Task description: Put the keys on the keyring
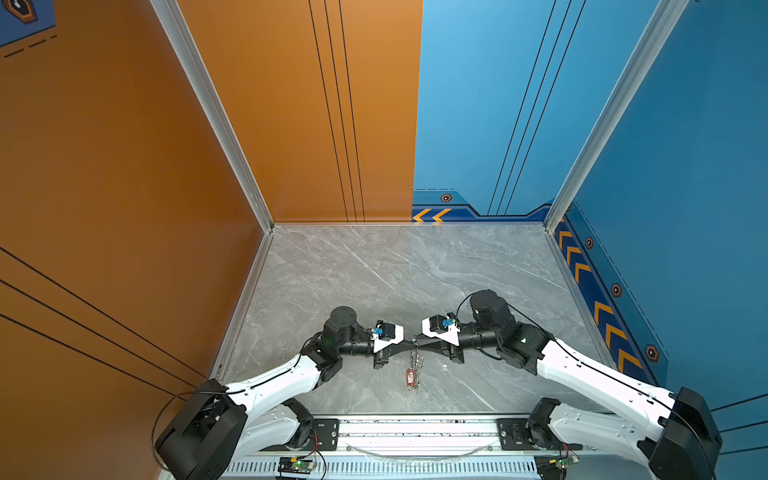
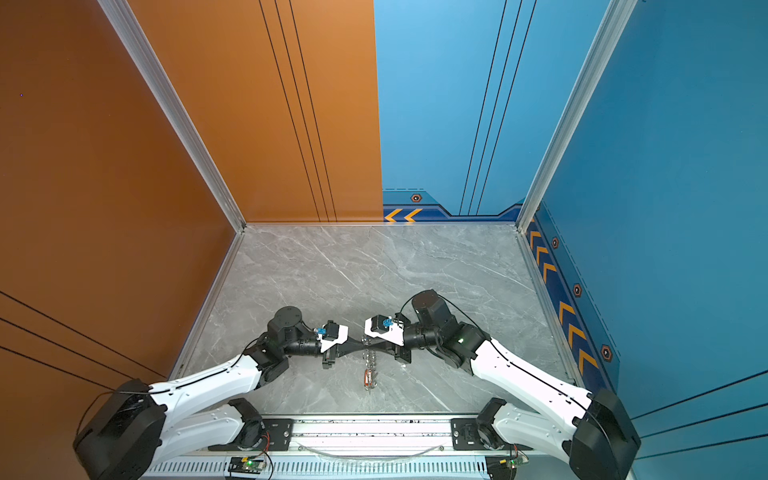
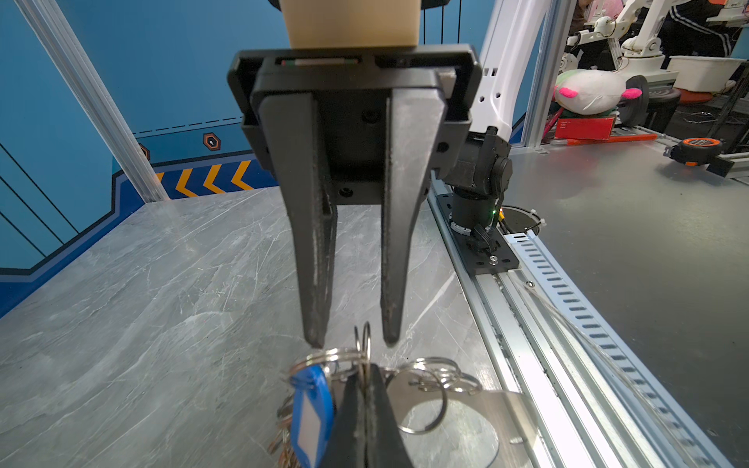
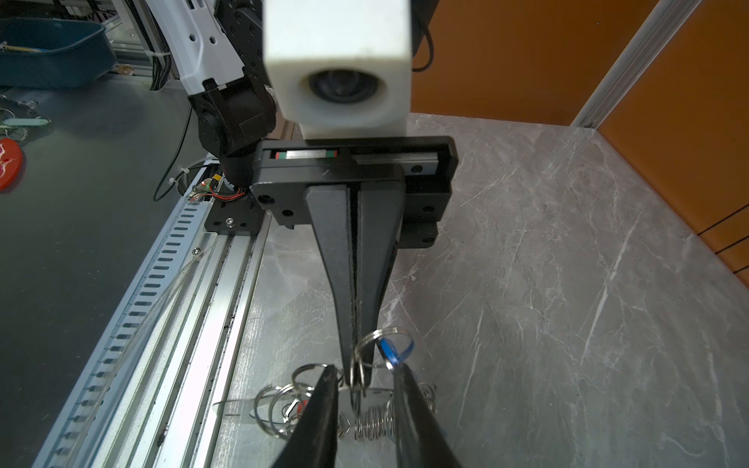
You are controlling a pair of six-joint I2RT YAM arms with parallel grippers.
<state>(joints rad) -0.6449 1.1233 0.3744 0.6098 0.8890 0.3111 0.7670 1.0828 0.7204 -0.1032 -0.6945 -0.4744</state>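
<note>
Keyring (image 1: 414,360) is hanging over the near middle of the bench (image 1: 374,270). It is showing edge-on in both top views, with its string of small split rings trailing downward and a red-tagged key (image 1: 410,377) dangling at the low end. Whether that end is touching the bench I cannot tell. I am pressing my left end effector (image 4: 358,368) together on the keyring, pinching one split ring on its rim so that the ring is standing upright between my fingertips. In the left wrist view the flat grey plate (image 3: 510,413) with its large oval hole is showing just past the pinch, with more rings bunching along its edge. A blue-tagged key (image 3: 310,413) is hanging from a larger ring right beside my left fingers. My right end effector (image 3: 352,344) is facing the left one tip to tip, and its fingers (image 3: 314,324) are standing apart with a clear gap between them. The upright ring is sitting in line with that gap. The right tips are hovering just beside the rings, and I cannot tell whether either one is touching metal.
</note>
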